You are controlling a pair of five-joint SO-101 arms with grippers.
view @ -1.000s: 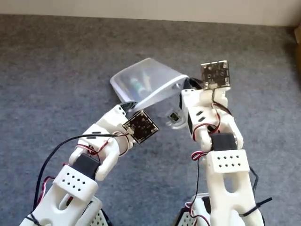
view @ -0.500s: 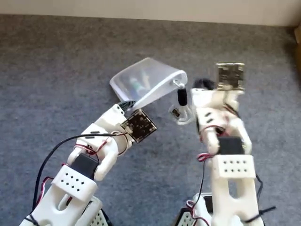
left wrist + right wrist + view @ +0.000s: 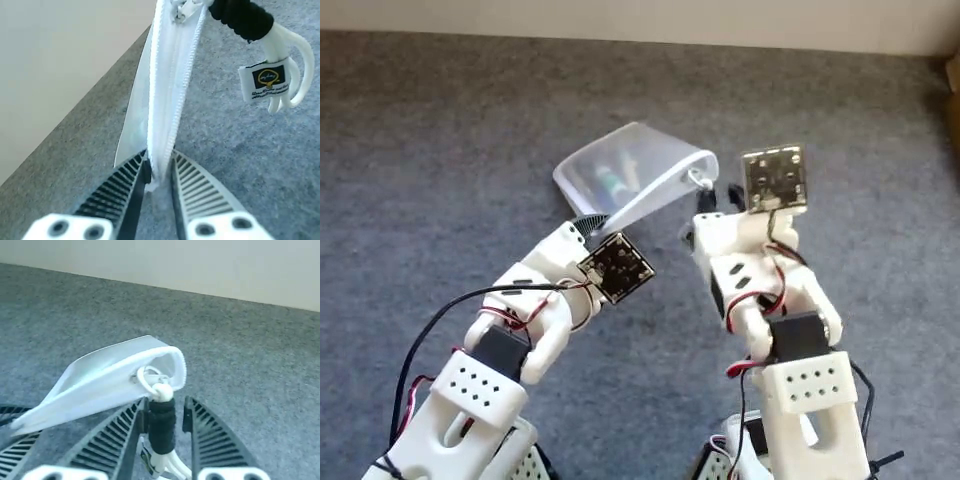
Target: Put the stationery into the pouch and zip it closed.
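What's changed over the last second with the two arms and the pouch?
The right hand swung away to its right, leaving the zipper pull dangling, then came back and now sits around it. The left hand kept its pinch on the pouch, which stayed raised with the stationery inside.

Swung the right hand [image 3: 706,205] out to its right half a second ago, off the zip end of the pouch [image 3: 630,172], leaving the black pull cord [image 3: 161,426] dangling free beside it. Has since brought that hand back in, up against the zip end and at the pull cord again. Ends with the wrist board [image 3: 775,178] a little nearer the arm's base than a second ago, and the forearm drawn back likewise.
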